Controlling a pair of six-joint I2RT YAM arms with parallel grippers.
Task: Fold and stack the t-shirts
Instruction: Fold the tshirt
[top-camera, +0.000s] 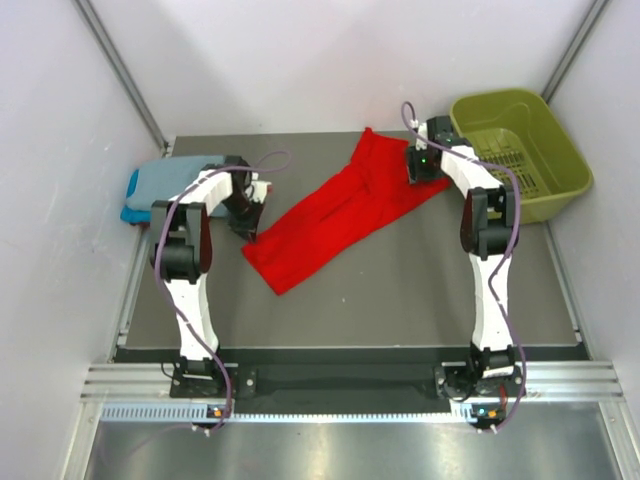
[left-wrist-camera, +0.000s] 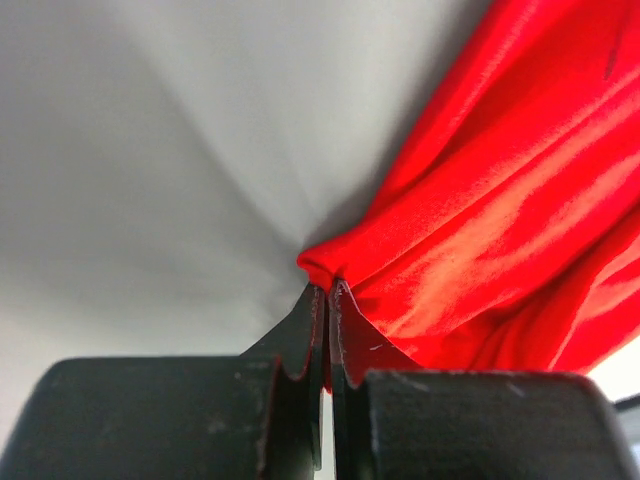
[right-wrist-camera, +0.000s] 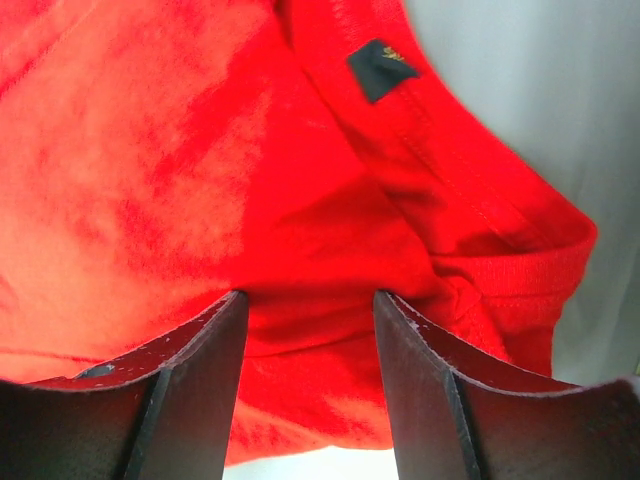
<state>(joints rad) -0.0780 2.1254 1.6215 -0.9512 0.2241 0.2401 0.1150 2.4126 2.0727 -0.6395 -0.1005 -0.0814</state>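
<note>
The red t-shirt (top-camera: 340, 215) lies bunched in a long diagonal band across the dark table (top-camera: 400, 295). My left gripper (top-camera: 250, 232) is at its lower left end, shut on a pinched fold of the red cloth (left-wrist-camera: 500, 220); in the left wrist view the tips (left-wrist-camera: 328, 288) meet on that fold. My right gripper (top-camera: 422, 178) is over the upper right end, near the collar. It stands open (right-wrist-camera: 310, 295), tips down on the red t-shirt (right-wrist-camera: 150, 150), with cloth showing between the fingers. A dark neck label (right-wrist-camera: 383, 68) shows. Folded blue t-shirts (top-camera: 160, 190) lie at the far left.
An olive-green plastic basket (top-camera: 560, 165) stands at the back right corner, just beyond the right arm. White walls close in the table on three sides. The arm bases sit on the rail at the near edge.
</note>
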